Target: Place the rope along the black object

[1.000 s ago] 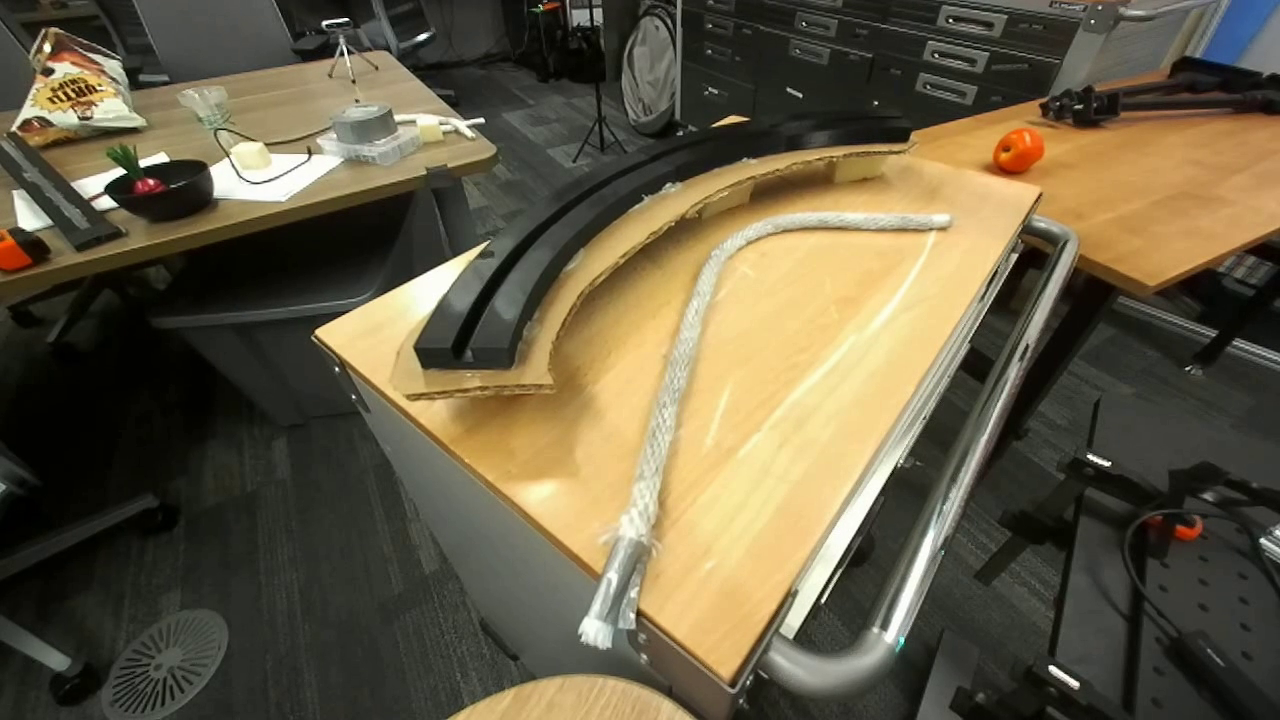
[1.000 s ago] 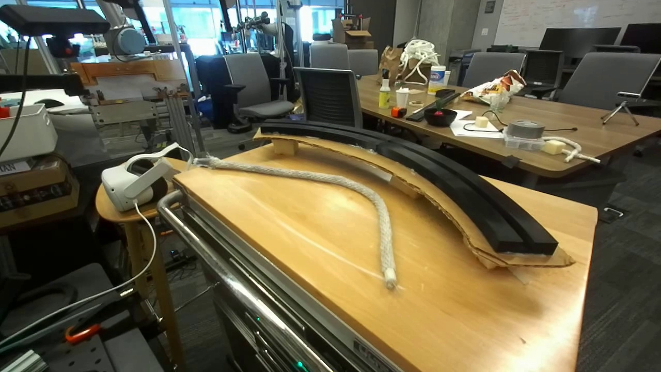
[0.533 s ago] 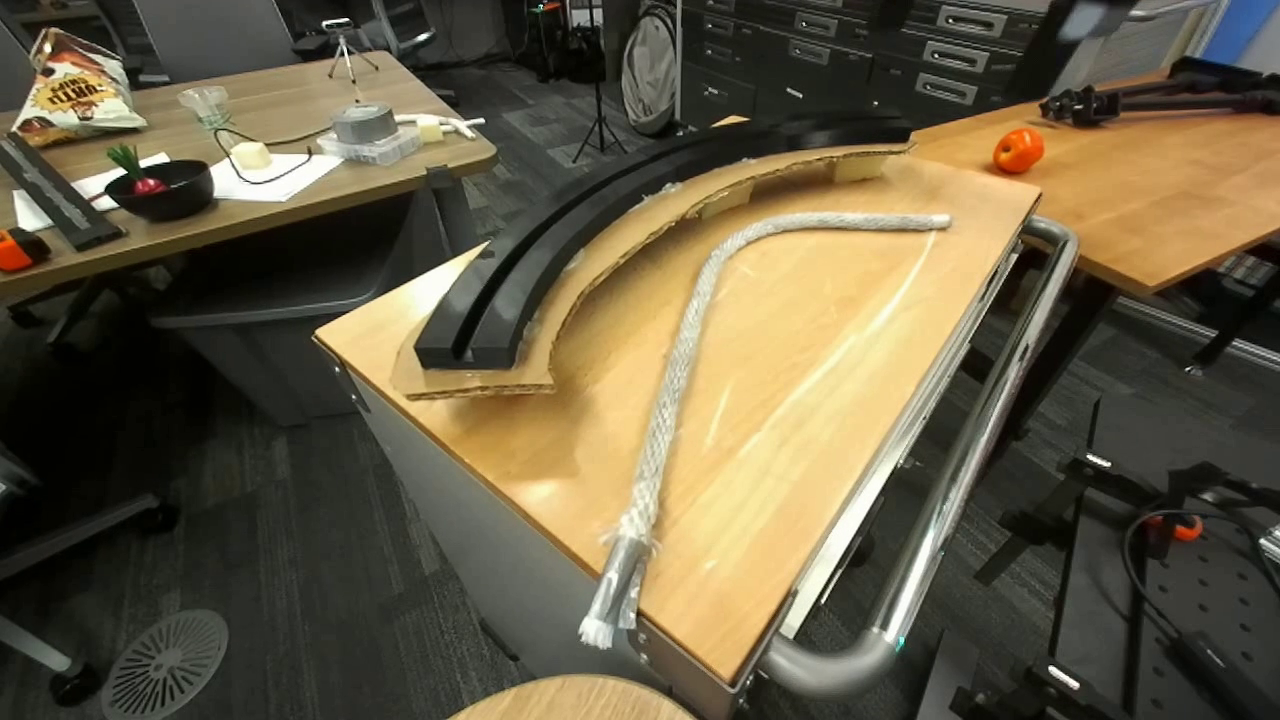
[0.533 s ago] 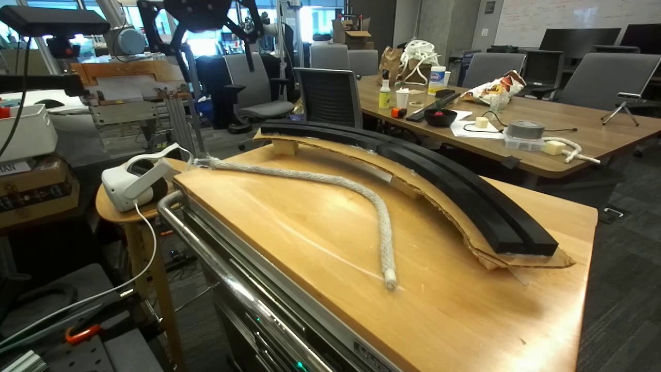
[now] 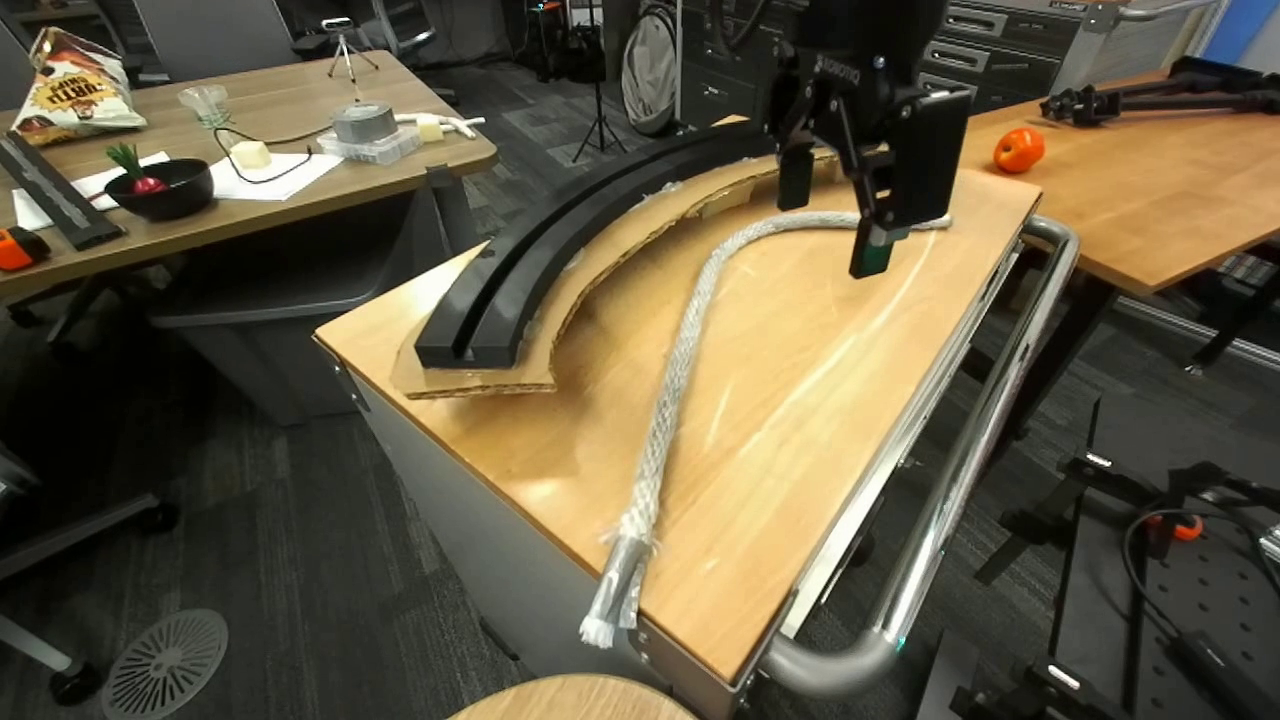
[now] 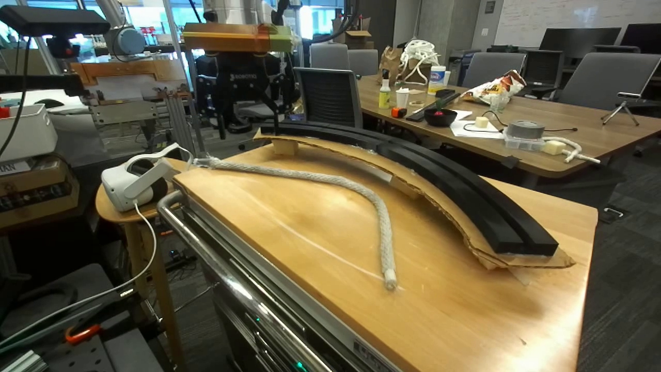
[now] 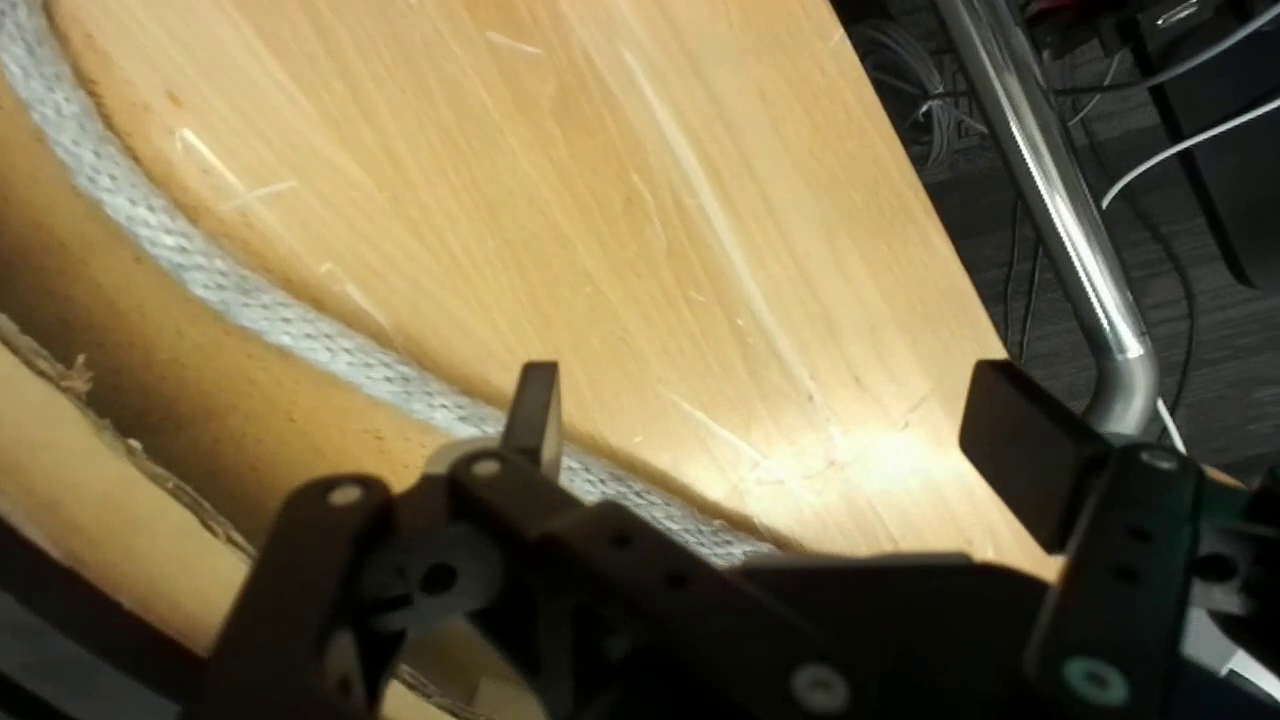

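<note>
Tool point(image 5: 832, 222) hangs above the worktop point(image 5: 800, 330), spread wide, empty
Rope point(image 5: 683, 360) (frayed end past an edge) lies apart from the black object point(image 6: 439, 173)

Rope point(image 5: 680, 365) lt-gry w/ braid pattern, arc strip point(image 5: 600, 205) blk.
</note>
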